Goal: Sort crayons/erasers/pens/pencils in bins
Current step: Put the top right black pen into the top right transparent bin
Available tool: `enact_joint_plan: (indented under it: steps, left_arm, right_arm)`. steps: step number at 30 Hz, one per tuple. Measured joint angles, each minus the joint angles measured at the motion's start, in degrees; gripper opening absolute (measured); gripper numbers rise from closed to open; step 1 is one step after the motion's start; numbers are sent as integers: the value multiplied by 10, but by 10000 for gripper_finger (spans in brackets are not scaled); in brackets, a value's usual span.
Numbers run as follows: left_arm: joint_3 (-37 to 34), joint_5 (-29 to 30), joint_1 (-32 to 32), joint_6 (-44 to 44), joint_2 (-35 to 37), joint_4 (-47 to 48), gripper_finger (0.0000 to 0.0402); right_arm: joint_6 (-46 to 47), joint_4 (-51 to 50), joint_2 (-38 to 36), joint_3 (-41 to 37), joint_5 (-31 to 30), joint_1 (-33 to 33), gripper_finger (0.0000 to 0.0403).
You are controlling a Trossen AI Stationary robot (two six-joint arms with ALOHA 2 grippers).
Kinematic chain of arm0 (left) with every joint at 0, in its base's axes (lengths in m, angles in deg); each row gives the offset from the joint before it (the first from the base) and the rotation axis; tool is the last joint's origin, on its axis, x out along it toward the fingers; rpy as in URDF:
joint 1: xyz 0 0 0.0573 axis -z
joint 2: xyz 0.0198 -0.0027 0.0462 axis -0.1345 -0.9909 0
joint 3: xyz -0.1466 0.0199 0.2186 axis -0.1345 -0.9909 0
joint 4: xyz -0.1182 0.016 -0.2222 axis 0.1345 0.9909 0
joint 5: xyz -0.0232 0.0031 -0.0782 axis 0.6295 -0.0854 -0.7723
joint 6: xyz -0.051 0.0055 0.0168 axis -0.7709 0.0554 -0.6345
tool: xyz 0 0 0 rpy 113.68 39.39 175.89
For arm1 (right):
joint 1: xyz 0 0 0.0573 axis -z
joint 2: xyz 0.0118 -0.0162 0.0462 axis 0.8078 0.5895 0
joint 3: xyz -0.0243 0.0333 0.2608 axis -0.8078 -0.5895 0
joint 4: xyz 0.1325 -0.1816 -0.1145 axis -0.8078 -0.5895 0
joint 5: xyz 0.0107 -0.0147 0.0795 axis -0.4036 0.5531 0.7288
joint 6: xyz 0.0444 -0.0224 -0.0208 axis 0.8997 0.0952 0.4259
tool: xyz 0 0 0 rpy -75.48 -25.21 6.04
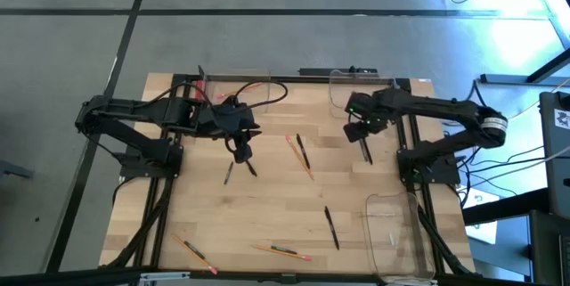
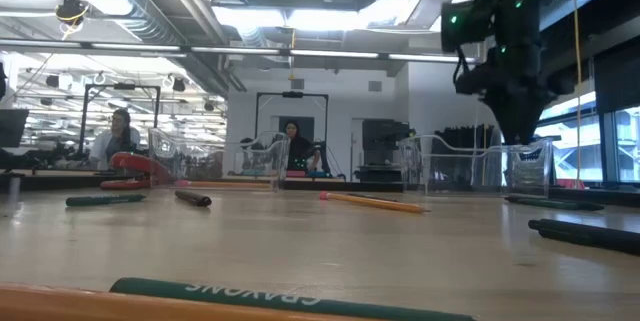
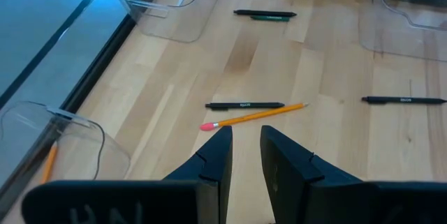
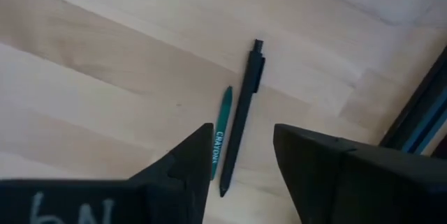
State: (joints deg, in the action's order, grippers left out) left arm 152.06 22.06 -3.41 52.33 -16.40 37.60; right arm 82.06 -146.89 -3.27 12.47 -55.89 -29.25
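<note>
My right gripper (image 1: 363, 139) (image 4: 241, 165) points down, open, above a black pen (image 4: 242, 112) and a green crayon (image 4: 219, 137) that lie side by side on the wood near the table's far right; it touches neither. My left gripper (image 1: 242, 151) (image 3: 244, 155) hangs open and empty over the table's left middle. Ahead of it lie another pen (image 3: 244, 105) and an orange pencil (image 3: 255, 117) with a pink end. More pens (image 1: 331, 226) and pencils (image 1: 280, 252) (image 1: 194, 250) lie scattered toward the near edge. Clear bins stand at the far left (image 1: 239, 90), far right (image 1: 356, 88) and near right (image 1: 396, 232).
Two short dark sticks (image 1: 240, 170) lie just under the left gripper. A red flat thing (image 2: 135, 166) shows by the far bins in the low view. Bare wood lies in the table's middle. People sit in the room beyond the table.
</note>
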Motion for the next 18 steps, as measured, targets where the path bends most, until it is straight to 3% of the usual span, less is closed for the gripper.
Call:
enact_joint_plan:
  steps: [8,18]
  left_arm:
    - [0,0,0,-1,0,0,69]
    - [0,-1,0,-2,0,0,69]
  right_arm:
    - [-47,58,59,-23,31,40,155]
    - [-50,120,75,-79,30,61,155]
